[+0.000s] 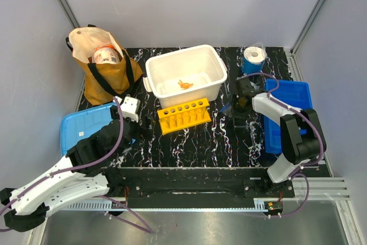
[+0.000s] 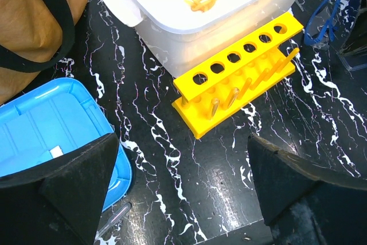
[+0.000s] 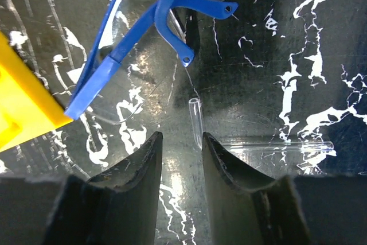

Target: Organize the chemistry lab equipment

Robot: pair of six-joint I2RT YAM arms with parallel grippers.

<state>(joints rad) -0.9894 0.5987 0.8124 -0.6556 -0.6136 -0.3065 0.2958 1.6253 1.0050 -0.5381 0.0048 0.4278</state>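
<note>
My right gripper (image 3: 181, 137) hangs low over the dark marble table, jaws a little apart with nothing between them. A thin clear tube (image 3: 195, 121) lies just off its right fingertip, and a second clear tube (image 3: 275, 146) lies crosswise to the right. The blue-framed safety glasses (image 3: 137, 32) rest just beyond. My left gripper (image 2: 183, 159) is wide open above bare table, between the blue lid (image 2: 51, 119) and the yellow tube rack (image 2: 241, 78). Another clear tube (image 2: 112, 219) lies by the lid. The yellow-orange knotted piece (image 1: 184, 84) sits in the white bin (image 1: 215, 78).
A brown cloth bag (image 1: 103, 76) stands at the back left. A blue tray (image 1: 289, 107) lies at the right edge, behind my right arm. A blue roll (image 1: 252, 58) stands at the back right. The rack (image 1: 183, 114) holds no tubes.
</note>
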